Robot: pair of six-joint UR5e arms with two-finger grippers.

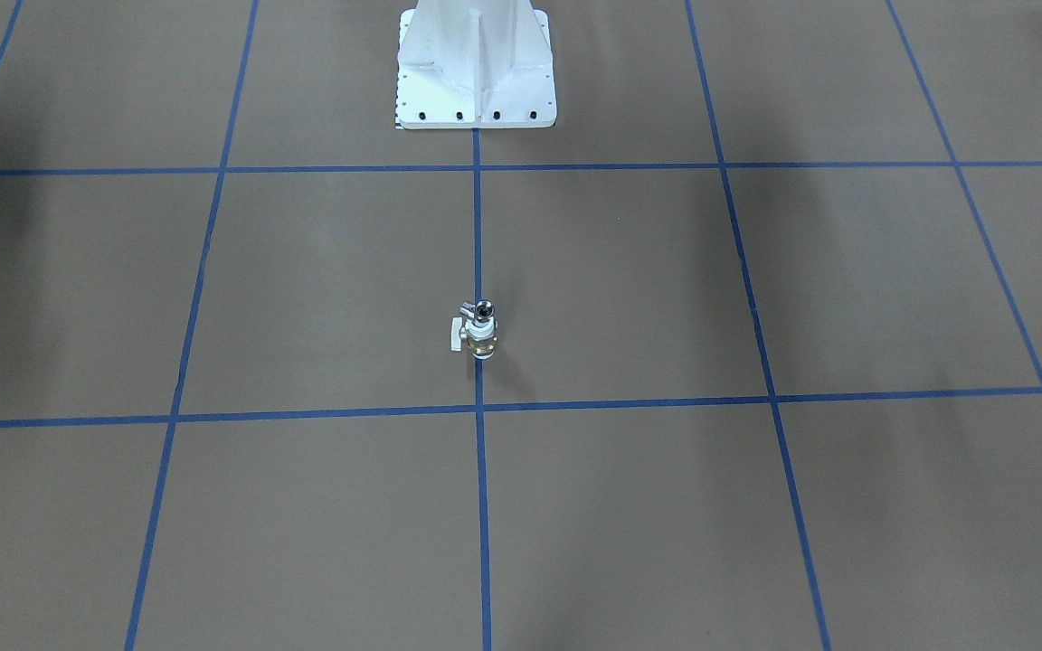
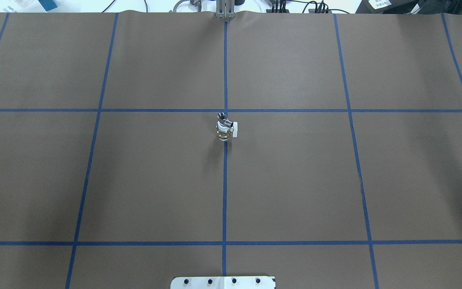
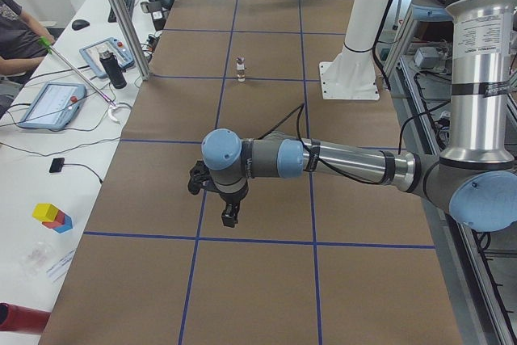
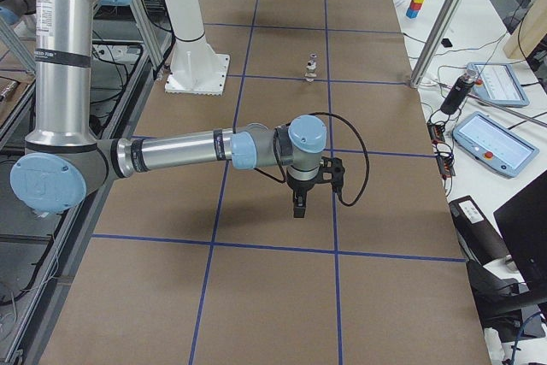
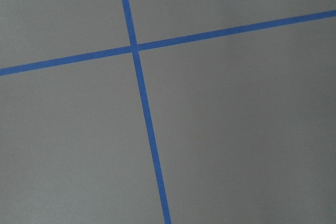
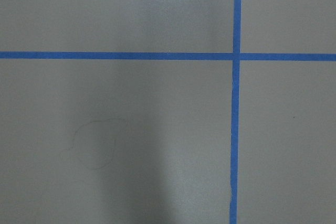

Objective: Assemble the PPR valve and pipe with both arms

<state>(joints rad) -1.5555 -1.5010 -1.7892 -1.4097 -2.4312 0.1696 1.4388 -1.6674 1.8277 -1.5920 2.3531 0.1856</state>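
Left pincer [image 3: 230, 217] and right pincer [image 4: 298, 207]: clenched or released, can't tell from side views. Hanging high over surface [image 3: 266, 280], apparently parked out of the way. Well beyond both, between them: PPR valve [image 1: 480, 342] upright, pipe [image 1: 482, 312] seated on top, looks joined already.

The PPR valve [image 1: 479, 342] stands upright mid-surface [image 1: 304, 289] on the centre blue line, with the pipe [image 1: 482, 313] on top and bare brown paper on every side. The white pedestal [image 1: 476, 72] stands well apart at the robot's edge. The left claw [image 3: 230, 217] and right claw [image 4: 298, 207] hang over the left and right ends.
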